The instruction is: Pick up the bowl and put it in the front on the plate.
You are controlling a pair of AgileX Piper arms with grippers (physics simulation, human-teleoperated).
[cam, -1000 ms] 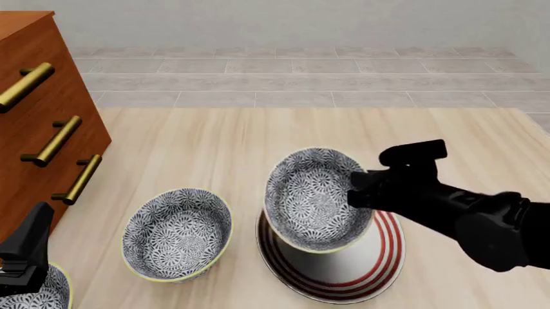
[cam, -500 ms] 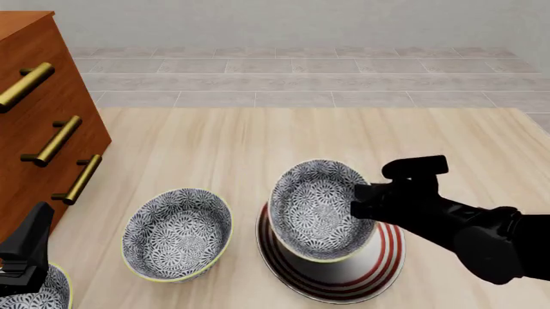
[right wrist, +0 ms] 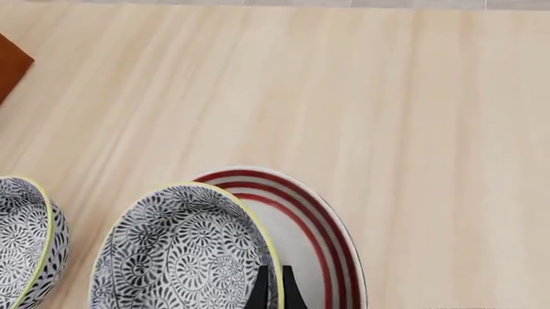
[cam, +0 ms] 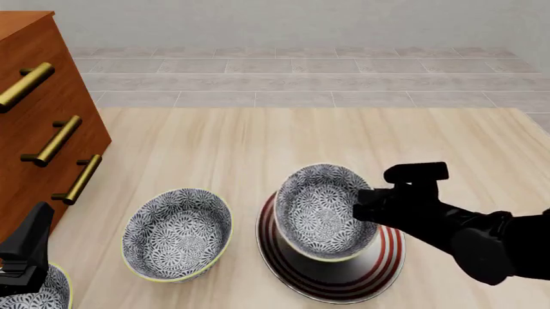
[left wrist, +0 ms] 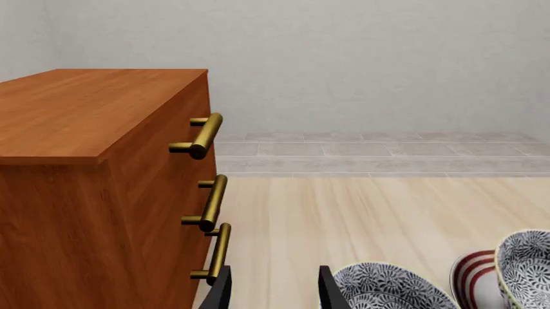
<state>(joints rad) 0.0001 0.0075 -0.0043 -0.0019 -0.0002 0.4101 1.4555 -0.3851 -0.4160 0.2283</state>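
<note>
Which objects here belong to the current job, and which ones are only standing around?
Belongs to the job:
- navy-and-white floral bowl with yellowish rim, held by the right gripper
- large white plate with red rings, under that bowl

Only standing around:
- similar floral bowl to the left
- third floral bowl at the near left edge
- wooden drawer cabinet with brass handles
- left gripper, idle and open

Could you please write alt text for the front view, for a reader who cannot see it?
The right gripper holds a patterned bowl by its rim over a red-ringed plate on a wooden table. A second bowl sits beside it, and a drawer cabinet stands at left.
</note>
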